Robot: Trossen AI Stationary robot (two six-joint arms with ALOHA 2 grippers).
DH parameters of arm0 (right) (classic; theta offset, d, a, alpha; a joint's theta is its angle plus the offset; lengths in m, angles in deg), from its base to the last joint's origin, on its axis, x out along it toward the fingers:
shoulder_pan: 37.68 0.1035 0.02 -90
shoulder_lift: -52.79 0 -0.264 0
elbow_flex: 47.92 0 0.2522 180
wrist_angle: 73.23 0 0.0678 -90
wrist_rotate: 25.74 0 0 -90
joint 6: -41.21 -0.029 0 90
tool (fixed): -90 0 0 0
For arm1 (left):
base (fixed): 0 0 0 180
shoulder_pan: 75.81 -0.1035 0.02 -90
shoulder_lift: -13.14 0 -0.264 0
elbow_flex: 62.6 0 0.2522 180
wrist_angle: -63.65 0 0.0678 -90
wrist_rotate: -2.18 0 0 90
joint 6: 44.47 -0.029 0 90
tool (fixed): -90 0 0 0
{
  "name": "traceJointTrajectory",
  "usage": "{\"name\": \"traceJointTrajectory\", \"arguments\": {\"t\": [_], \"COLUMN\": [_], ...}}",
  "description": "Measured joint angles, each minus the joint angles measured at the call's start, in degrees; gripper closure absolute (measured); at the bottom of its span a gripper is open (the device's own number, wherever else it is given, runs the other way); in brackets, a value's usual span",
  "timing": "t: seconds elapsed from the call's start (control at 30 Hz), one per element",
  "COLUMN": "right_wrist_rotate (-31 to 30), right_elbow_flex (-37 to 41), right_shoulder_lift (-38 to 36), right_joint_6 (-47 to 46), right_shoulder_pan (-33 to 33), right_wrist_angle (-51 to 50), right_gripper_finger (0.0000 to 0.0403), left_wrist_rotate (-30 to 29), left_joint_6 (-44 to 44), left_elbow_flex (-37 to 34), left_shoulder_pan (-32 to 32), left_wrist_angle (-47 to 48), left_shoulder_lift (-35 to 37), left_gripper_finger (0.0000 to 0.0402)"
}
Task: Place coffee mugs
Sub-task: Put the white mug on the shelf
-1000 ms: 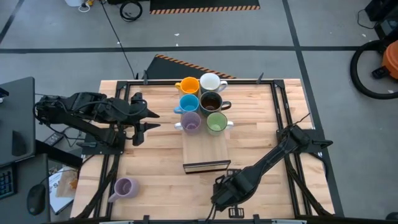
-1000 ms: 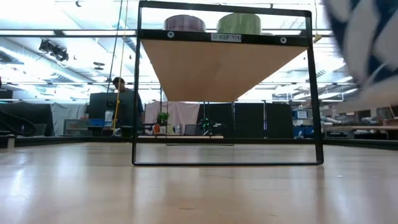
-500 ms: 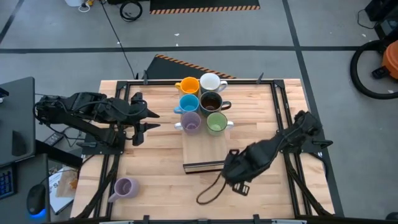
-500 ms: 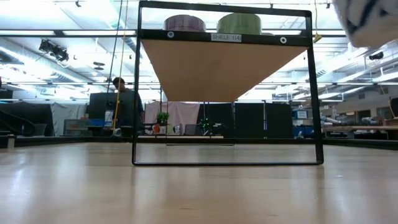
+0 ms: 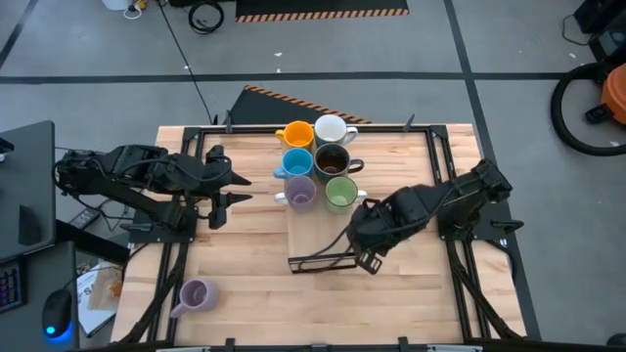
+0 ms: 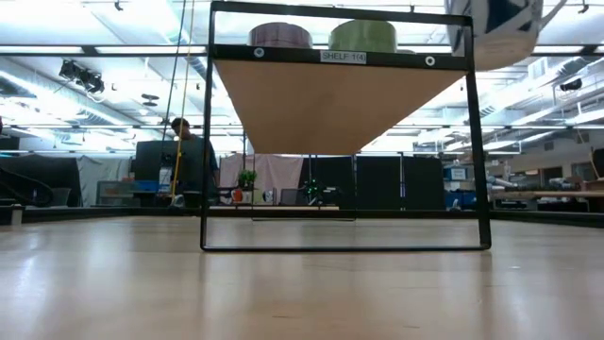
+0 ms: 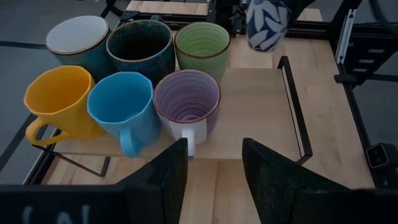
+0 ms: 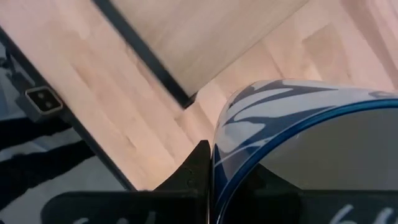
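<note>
Six mugs stand on the raised pale board: orange, white, blue, dark brown, lavender and green. Another lavender mug stands on the table at the near left. My right gripper is over the board's right edge, shut on a white mug with a blue leaf pattern. The arm hides this mug in the high view. My left gripper is open and empty, left of the board, pointing at the mugs. My right gripper holds the patterned mug by its rim wall. One finger lies on the outside of the wall, and the other seems to be inside but is hidden by the mug. The mug is lifted clear, higher than the board's top.
The board lies on a black wire frame labelled as a shelf, with free board near the viewer and to the right of the green mug. A black cable loop hangs by my right arm. A person is far behind the table.
My right gripper has gone from the table's near edge toward the far edge and the board, rising with the patterned mug still in its hold. The mug is now beside the board's right edge.
</note>
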State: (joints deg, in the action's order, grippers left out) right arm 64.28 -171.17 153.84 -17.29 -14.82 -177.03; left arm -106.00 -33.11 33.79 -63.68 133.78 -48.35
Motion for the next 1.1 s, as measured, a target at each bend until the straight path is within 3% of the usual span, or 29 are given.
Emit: {"name": "traceJointTrajectory", "arguments": {"t": [0.4,0.93,1.1], "right_wrist_rotate": [-2.4,-3.8,-4.1], "right_elbow_flex": [0.0,0.0,0.0], "right_shoulder_lift": [-0.1,0.0,0.5], "right_joint_6": [7.5,17.5,18.2], "right_shoulder_pan": [-3.5,-4.9,-4.9], "right_wrist_angle": [1.0,14.8,15.2], "right_gripper_finger": [0.0373,0.0373,0.0373], "left_wrist_rotate": [0.0,0.0,-0.1], "left_joint_6": [-0.1,-0.7,-0.6], "left_elbow_flex": [0.0,0.0,0.0], "left_shoulder_pan": [0.0,0.0,0.0], "left_wrist_angle": [0.0,0.0,0.0], "left_shoulder_lift": [0.0,0.0,0.0], "left_gripper_finger": [0.0241,0.0241,0.0241]}}
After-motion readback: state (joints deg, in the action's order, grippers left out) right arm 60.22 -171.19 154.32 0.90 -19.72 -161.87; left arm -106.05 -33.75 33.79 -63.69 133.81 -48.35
